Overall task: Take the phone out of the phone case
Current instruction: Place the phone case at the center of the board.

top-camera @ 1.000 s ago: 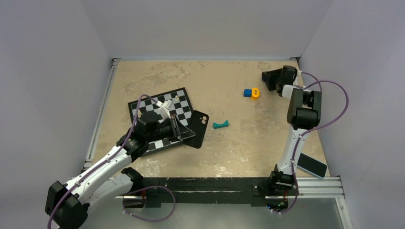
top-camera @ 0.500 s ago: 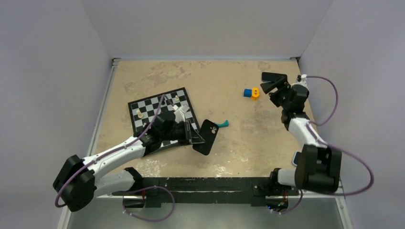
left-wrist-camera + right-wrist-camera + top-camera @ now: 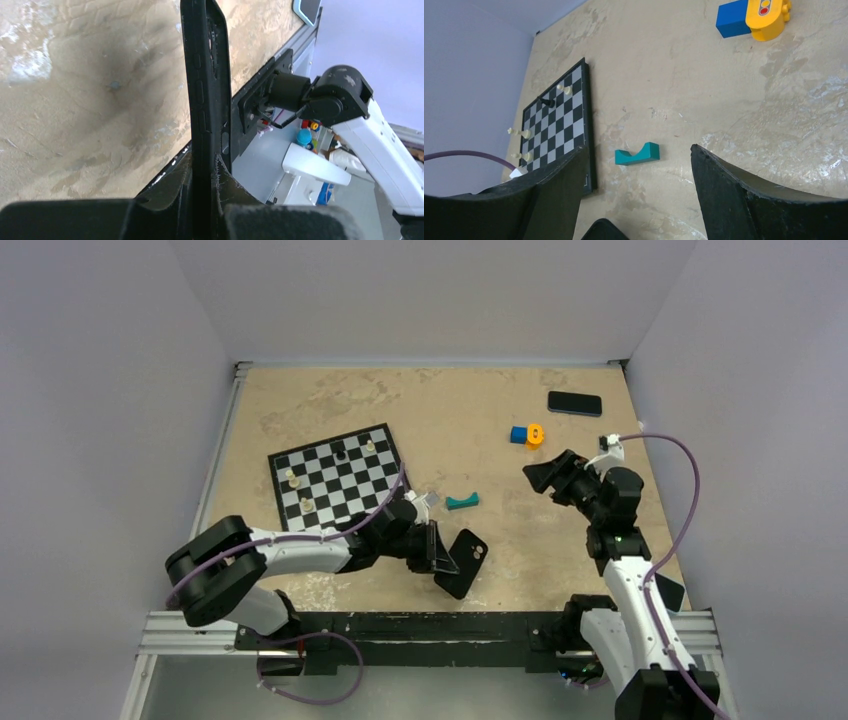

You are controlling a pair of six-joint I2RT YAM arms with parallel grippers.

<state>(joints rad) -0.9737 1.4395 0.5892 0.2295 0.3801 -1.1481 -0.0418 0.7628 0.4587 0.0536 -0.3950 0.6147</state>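
The phone case is a thin black shell with two round camera holes, held tilted just above the table near the front edge. My left gripper is shut on its edge. In the left wrist view the phone case stands edge-on between the gripper's fingers. A corner of the phone case shows in the right wrist view. Another device shows as a light-blue rimmed corner at the table's front right; in the top view my right arm hides most of it. My right gripper is open and empty, right of the case.
A chessboard with a few pieces lies at left. A teal arched block lies mid-table. Blue and orange blocks sit further back. The all-black phone slab lies at back right. The black front rail is just below the case.
My left gripper carried the case off the chessboard's edge, rightward and toward the front. My right arm swung from the back right corner to mid-right, uncovering the black slab.
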